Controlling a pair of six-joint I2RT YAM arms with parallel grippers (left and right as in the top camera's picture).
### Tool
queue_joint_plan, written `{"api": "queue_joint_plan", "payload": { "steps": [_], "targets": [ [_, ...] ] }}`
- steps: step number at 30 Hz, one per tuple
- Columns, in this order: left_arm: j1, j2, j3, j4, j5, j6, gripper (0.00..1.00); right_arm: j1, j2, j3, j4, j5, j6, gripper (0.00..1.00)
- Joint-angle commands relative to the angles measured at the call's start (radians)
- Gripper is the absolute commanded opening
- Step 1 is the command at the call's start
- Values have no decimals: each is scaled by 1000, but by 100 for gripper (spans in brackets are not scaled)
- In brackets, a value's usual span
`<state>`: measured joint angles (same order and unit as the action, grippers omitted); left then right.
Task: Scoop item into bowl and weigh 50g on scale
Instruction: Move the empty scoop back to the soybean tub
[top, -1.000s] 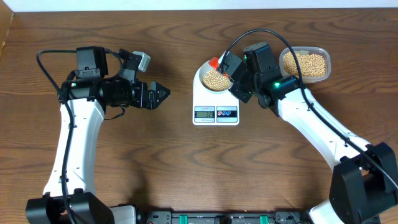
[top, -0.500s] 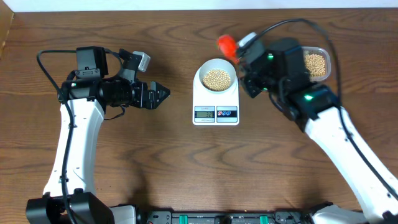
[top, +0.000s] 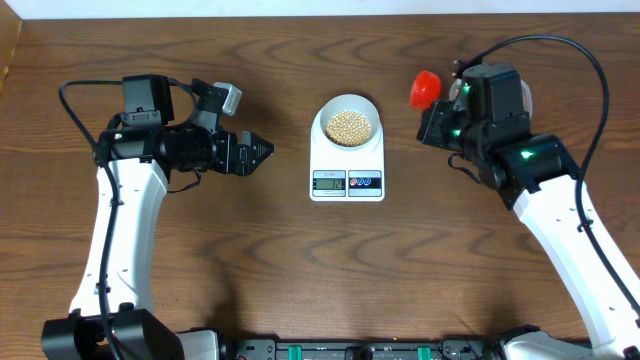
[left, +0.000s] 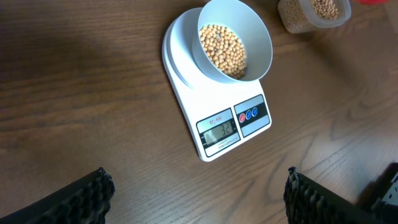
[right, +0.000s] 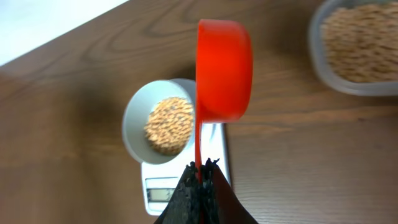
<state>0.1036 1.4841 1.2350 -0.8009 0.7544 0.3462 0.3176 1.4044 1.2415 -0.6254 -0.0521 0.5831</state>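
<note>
The scale (top: 347, 160) lies at the middle of the table (top: 250, 260), towards the far side, and the bowl (top: 347, 98) stands on its far part. The bowl holds a heap of beans (top: 349, 126), and its rim stays well short of the table's far edge, past which a white strip (top: 300, 6) runs. Bare wood lies open on both sides of the scale, and the whole near half of the table is free except for the two arms. The left gripper (top: 266, 152) hangs well left of the scale with its fingers (left: 87, 196) spread wide apart and nothing between them. The right gripper (right: 200, 168) is pressed together on the thin handle of a red scoop (right: 224, 68). The scoop is held in the air to the right of the bowl and touches nothing below. From above, the right arm covers nearly all of the clear tub (right: 348, 87). The right wrist view cuts the tub off at the right edge, and the left wrist view shows only its near corner. The scoop shows only its outside, so I cannot tell whether it carries beans. The display (left: 221, 130) is lit beside three round buttons (left: 249, 115), but its digits are too small to read with certainty.
</note>
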Motion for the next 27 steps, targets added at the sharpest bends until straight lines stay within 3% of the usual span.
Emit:
{"api": "queue_joint_plan", "payload": {
  "steps": [1,16,27],
  "targets": [
    [5,-20,13,1,12,19,90,-23,-13,2,-47,164,47,1],
    [5,-20,13,1,12,19,90,-270,32,1,-135,180,-72,1],
    [5,-20,13,1,12,19,90,-284,219,1,-108,79,-43,1]
  ]
}}
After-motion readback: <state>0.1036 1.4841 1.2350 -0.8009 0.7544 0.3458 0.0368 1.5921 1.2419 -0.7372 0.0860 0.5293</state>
